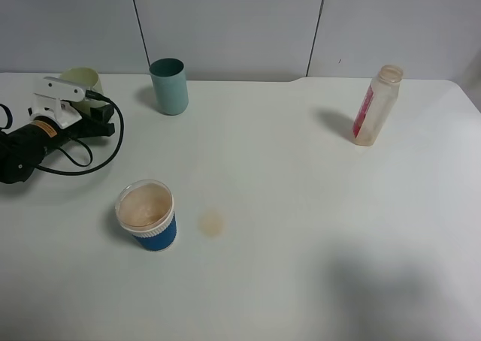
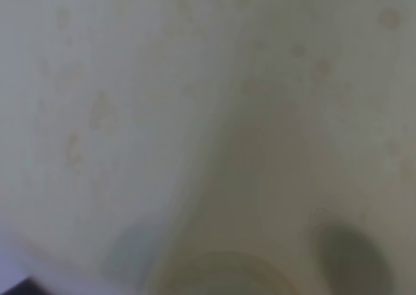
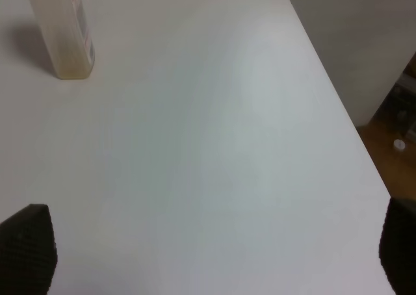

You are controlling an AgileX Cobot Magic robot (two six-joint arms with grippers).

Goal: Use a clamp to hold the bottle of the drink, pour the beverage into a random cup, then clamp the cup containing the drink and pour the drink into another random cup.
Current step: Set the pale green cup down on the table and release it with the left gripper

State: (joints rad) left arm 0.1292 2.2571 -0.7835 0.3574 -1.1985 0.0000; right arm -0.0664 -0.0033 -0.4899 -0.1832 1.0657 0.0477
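Firstly, the left clamp (image 1: 109, 119): lies low over the white table (image 1: 301, 206) at the far left of the high view, jaws together, black fingers pointing toward the middle. Trails a white housing and a looped black cable (image 1: 75, 161) behind. Sits just in front of the pale yellow-green cup (image 1: 81, 78), which stands at the back left corner. Cannot tell from here whether touching that cup or merely beside it. Shows nothing readable in its own wrist view beyond a blurred pale surface with faint brownish specks.

Next, the right clamp (image 3: 214, 256): hangs above bare table near the right edge, jaws wide apart, one dark fingertip (image 3: 26, 249) at each lower corner of its wrist view, holding nothing. Stays outside the high view altogether.

Further out, the bottle (image 1: 376, 107) (image 3: 65, 28): stands upright and capless at the back right, red-pink label facing left in the high view, well apart from the right clamp. Looks almost drained, with only a pale tint low down.

Toward the front left, a blue cup with a white rim (image 1: 146, 215): holds the pinkish-brown drink (image 1: 144, 204) close to the brim. Just to its right, a small brownish spill (image 1: 212, 222) on the table. At the back, right of the left clamp, an upright teal cup (image 1: 169, 86), contents hidden.
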